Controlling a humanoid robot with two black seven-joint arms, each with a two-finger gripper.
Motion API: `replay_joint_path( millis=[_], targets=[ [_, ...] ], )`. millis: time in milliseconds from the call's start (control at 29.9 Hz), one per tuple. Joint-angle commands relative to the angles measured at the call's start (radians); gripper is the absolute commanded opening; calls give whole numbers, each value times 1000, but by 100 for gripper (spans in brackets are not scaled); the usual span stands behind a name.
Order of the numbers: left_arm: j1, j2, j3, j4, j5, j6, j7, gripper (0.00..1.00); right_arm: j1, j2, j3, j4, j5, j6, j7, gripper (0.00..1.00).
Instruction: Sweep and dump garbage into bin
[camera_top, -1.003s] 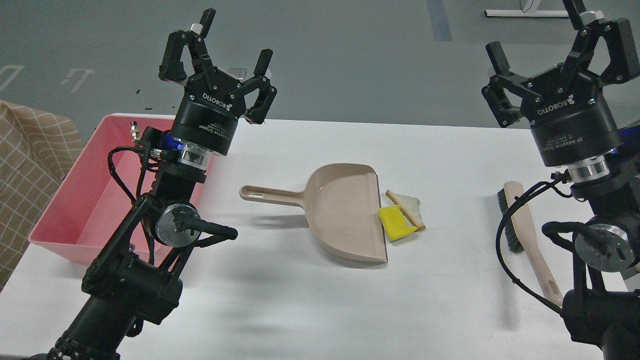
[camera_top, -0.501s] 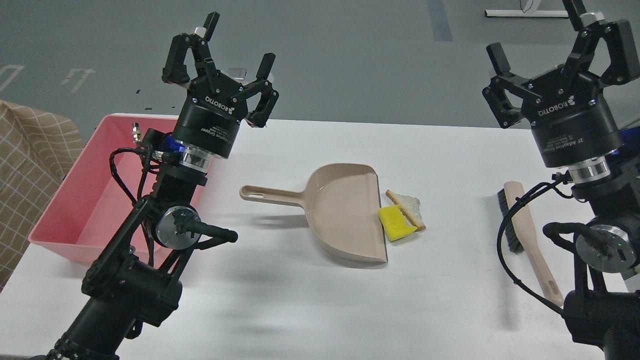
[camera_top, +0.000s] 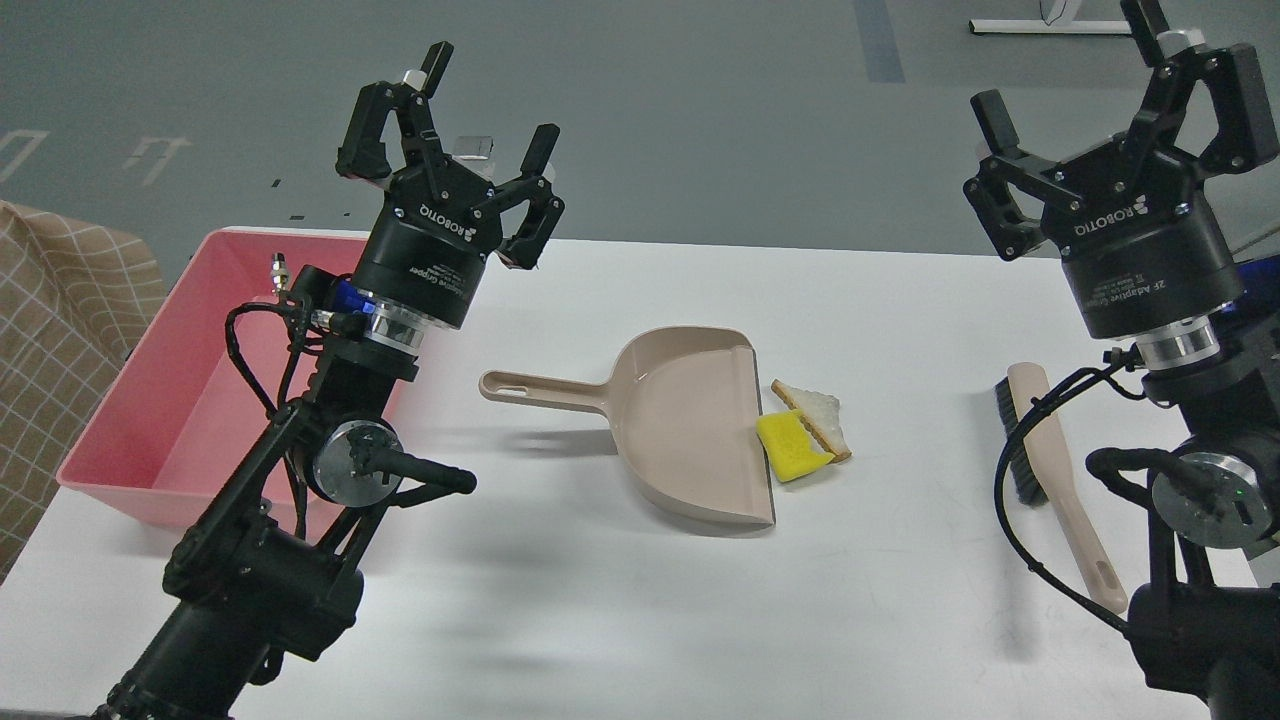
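- On the white worktop (camera_top: 600, 620), seen from the head view, the garbage lies near the middle: a yellow sponge chunk (camera_top: 790, 447) touching a triangular bread slice (camera_top: 815, 415), both just at the open lip of the beige dustpan (camera_top: 690, 425).
- Dustpan handle points left, toward the left hand (camera_top: 455, 125); its mouth faces right, toward the garbage.
- Pink bin (camera_top: 190, 390) sits at the worktop's left edge, well apart from the garbage, behind the left arm.
- Brush (camera_top: 1055, 480) lies on the right side, its long axis running roughly front to back, bristles at the far end, just beside the right arm.
- Left hand hovers raised, fingers apart, holding nothing; the dustpan handle lies below and to its right.
- Right hand (camera_top: 1085, 75) is also raised, fingers apart and empty; the brush is below it, on its side of the worktop.
- Judging from this, the right arm is better placed for the brush and the left for the dustpan; neither is gripped yet.
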Motion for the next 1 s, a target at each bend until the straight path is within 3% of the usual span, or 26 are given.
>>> replay_joint_path(
  millis=[0, 501, 635, 735, 802, 869, 969],
  targets=[
    [2, -1, 0, 0, 3, 4, 2, 98, -6, 0, 0, 2, 0, 1, 0, 100],
    [2, -1, 2, -11, 12, 1, -13, 98, -7, 0, 0, 3, 0, 1, 0, 100],
    [15, -2, 5, -49, 75, 39, -20, 98, -7, -2, 1, 2, 0, 1, 0, 100],
    [43, 1, 34, -87, 221, 159, -24, 98, -7, -2, 1, 0, -1, 1, 0, 100],
    [67, 11, 87, -147, 331, 335, -15, 98, -9, -2, 3, -2, 0, 1, 0, 100],
    [89, 30, 114, -175, 344, 395, -9, 98, -12, -2, 4, -3, 0, 1, 2, 100],
    [168, 82, 164, -210, 358, 418, -10, 98, -15, -2, 6, -14, 0, 1, 5, 100]
  ],
)
